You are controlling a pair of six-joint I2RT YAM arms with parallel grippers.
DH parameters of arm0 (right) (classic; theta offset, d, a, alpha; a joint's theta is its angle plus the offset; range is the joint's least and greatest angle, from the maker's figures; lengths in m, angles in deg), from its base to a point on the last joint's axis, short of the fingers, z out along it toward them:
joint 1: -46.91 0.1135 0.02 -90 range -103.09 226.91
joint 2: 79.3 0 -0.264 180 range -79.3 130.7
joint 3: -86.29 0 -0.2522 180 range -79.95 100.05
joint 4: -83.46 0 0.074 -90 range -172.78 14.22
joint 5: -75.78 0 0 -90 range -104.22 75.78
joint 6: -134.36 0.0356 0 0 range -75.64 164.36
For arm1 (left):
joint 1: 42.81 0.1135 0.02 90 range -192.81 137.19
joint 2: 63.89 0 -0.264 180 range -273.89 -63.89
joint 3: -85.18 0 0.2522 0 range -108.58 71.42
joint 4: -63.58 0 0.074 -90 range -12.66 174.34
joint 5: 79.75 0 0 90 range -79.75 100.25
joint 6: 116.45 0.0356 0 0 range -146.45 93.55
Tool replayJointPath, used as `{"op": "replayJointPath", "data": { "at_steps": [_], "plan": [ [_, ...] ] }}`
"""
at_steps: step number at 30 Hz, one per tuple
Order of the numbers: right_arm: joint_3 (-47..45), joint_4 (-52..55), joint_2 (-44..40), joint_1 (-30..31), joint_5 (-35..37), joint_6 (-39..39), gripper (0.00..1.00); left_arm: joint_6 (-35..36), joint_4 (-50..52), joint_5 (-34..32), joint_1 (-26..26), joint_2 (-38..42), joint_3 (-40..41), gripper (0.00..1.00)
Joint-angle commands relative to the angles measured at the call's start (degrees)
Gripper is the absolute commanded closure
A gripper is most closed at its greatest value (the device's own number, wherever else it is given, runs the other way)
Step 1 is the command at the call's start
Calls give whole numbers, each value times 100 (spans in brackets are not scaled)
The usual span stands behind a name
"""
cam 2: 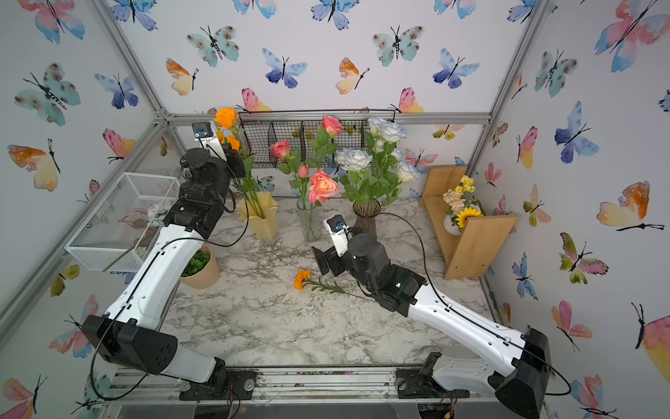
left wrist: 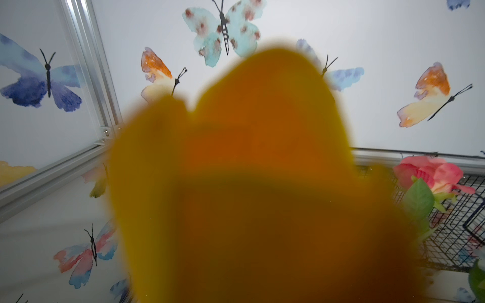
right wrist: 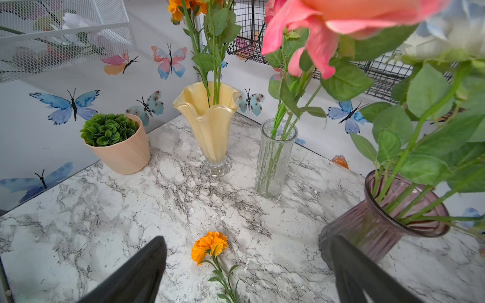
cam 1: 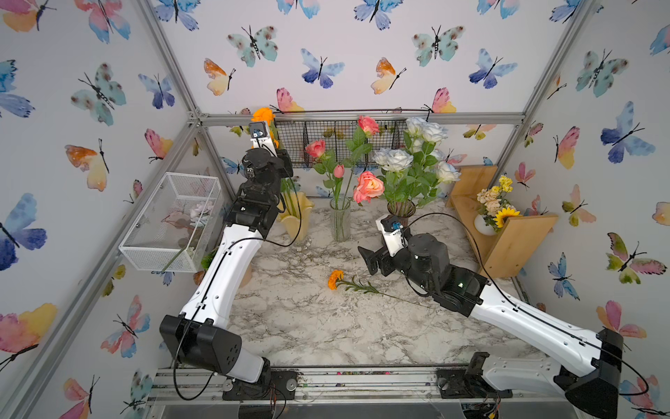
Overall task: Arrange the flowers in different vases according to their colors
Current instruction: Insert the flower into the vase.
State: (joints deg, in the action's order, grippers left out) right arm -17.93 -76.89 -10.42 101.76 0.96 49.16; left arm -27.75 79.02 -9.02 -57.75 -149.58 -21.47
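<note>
The orange flower (cam 1: 335, 279) lies flat on the tabletop (cam 1: 308, 326), bloom leftward, stem rightward. The spread right tool (cam 1: 367, 261) hangs well above it.

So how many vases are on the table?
3 in a row: yellow ruffled vase at one end, clear vase in the middle, purple vase at the other end. None looks hidden.

The left arm (cam 1: 224, 275) and right arm (cam 1: 529, 319) are glossy white with bulky black joints (cam 1: 208, 344) and thin black cables (cam 1: 300, 221) alongside. The right gripper (right wrist: 246, 237) has flat black fingers (right wrist: 141, 270).
</note>
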Motion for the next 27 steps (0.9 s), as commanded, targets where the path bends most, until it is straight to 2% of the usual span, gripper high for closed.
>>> {"op": "replayJointPath", "data": {
  "at_steps": [1,2,3,7,8,9,18,27],
  "plan": [
    [-101,153,78,-18,216,144,2,-60,-179,126,36,15,415,99],
    [-109,187,111,-27,205,152,1,-72,-204,125,35,26,534,94],
    [-111,245,153,-35,188,153,1,-72,-220,125,35,14,639,85],
    [-120,602,346,-53,-4,211,1,-99,-188,117,44,7,876,20],
    [-120,729,399,-53,-104,232,1,-130,-177,166,44,38,891,7],
    [-129,862,454,-53,-222,262,1,-162,-156,210,44,80,900,1],
    [-415,1397,719,-53,-834,625,3,-394,113,193,53,706,1133,1],
    [-562,1659,1313,-53,-1195,592,8,-541,398,175,77,1599,1439,1]
  ]
}}
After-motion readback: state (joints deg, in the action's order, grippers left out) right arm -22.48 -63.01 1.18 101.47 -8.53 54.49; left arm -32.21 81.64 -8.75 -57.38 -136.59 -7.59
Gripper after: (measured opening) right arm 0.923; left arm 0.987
